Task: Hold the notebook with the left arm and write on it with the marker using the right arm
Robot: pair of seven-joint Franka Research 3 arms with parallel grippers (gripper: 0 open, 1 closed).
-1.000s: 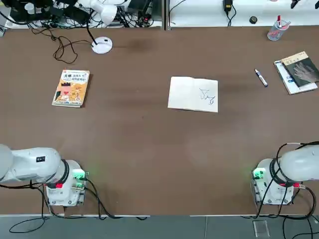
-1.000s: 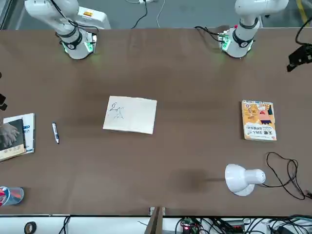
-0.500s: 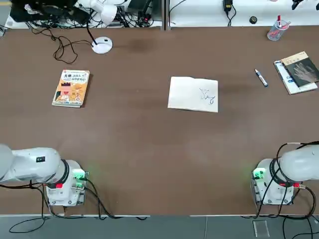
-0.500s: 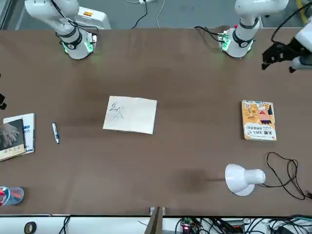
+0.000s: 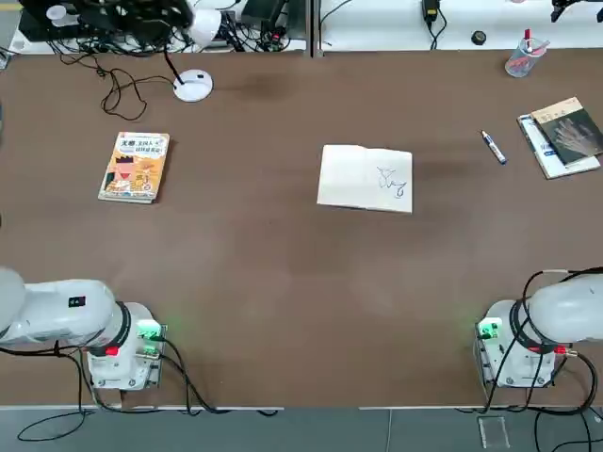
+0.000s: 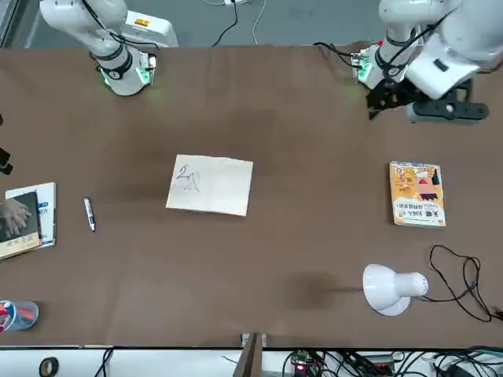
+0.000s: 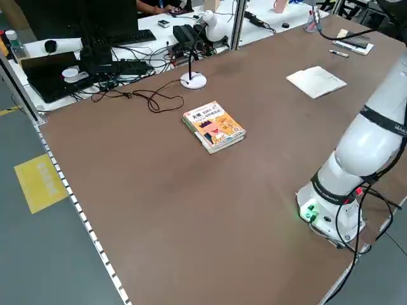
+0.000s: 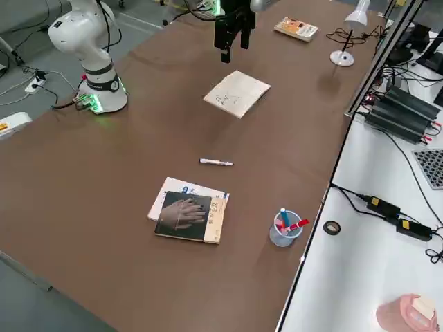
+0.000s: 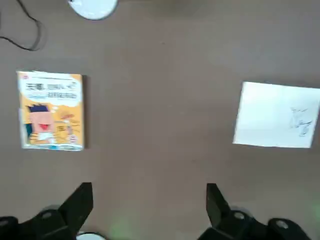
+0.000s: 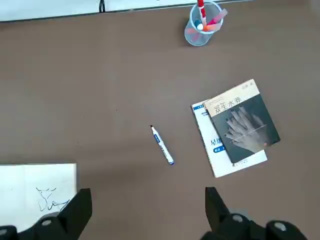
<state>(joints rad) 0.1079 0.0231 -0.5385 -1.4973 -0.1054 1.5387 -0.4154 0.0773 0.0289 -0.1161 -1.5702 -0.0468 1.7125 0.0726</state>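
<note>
The notebook lies open and flat near the middle of the tabletop, a few dark scribbles on the page toward the robot's right. Nothing touches it. The left tool hangs above the tabletop, out from the left arm's base, fingers spread apart and empty; in its wrist view the two black fingers frame bare brown surface. From this tool the notebook lies ahead and off toward the robot's right, well apart, with the orange-yellow cartoon-cover book about as far off on the opposite side. The notebook's long axis runs left to right across the robot's front, so the edge nearest the left tool is a short one, on the blank page.

The right tool is also spread wide and holds nothing. The marker lies ahead of it on the tabletop, well apart, its barrel slanted, between the notebook and the dark-covered book picturing a hand. The clear cup of red-tipped pens stands farther out.

As a judgement, the left arm is the one placed to travel toward the notebook's blank page, and the marker belongs to the right arm; neither hold has begun.
</note>
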